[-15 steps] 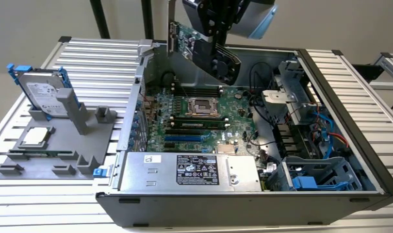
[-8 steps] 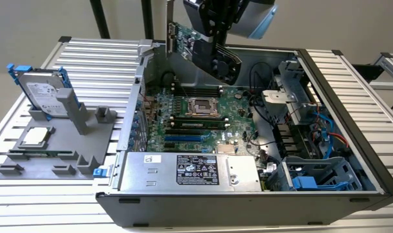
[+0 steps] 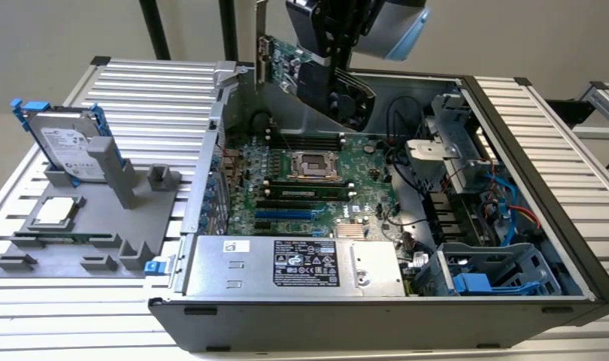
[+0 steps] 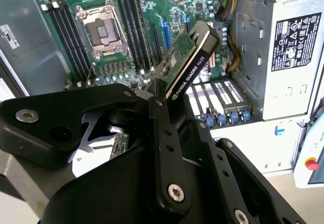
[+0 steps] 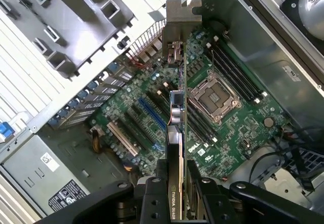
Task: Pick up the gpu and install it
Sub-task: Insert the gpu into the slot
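**A:** How far along is the job?

**B:** The pick-up half looks done. The gpu (image 3: 287,66) hangs in the air above the open computer case (image 3: 545,150). It is well apart from the grey holder (image 3: 94,218) on the desk (image 3: 134,83), where the hard drive (image 3: 69,143) stands on edge.

**A:** So is it installed?

**B:** No, not yet. In the first wrist view the card is seen edge-on over the motherboard (image 5: 238,127), with its silver bracket (image 5: 179,16) at the end farthest from the camera. Its lower edge is clear of the expansion slots (image 5: 150,111), and no slot has it seated. It hangs roughly between those slots and the CPU socket (image 5: 213,98). In the exterior view it looks tilted rather than level. By my reckoning, lining it up and pressing it home are both undone.

**A:** And the hand?

**B:** The hand (image 5: 175,188) is clenched on the gpu. Its fingers (image 4: 162,127) are drawn in nearly together, with just the thin card between them, one on the green board face and one on the black cover. In both wrist views the card juts out past them, so the grip seems to be somewhere along its middle. The hand touches nothing else that I can see.
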{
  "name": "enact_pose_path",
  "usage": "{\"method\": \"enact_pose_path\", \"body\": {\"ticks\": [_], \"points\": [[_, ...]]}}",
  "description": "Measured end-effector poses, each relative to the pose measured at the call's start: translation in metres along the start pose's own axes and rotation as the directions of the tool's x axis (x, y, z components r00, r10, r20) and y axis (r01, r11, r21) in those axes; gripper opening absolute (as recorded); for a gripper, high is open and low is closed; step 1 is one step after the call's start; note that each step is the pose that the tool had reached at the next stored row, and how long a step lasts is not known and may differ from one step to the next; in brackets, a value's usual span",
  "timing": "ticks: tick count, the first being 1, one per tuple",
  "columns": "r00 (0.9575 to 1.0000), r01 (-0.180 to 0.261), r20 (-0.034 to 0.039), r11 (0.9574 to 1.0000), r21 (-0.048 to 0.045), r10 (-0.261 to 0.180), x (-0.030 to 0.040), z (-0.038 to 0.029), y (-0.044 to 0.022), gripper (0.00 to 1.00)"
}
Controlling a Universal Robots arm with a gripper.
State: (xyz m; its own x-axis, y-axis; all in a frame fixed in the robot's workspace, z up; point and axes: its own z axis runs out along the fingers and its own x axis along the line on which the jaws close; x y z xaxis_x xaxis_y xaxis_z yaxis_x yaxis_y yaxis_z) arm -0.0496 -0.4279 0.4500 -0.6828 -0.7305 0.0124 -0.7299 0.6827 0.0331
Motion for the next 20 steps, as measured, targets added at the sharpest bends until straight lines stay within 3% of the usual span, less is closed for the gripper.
{"method": "enact_pose_path", "body": {"ticks": [20], "points": [[0.9957,0.092,-0.0031,0.9957,0.0010,-0.092,0.0000,0.0000,0.0000,0.00]]}}
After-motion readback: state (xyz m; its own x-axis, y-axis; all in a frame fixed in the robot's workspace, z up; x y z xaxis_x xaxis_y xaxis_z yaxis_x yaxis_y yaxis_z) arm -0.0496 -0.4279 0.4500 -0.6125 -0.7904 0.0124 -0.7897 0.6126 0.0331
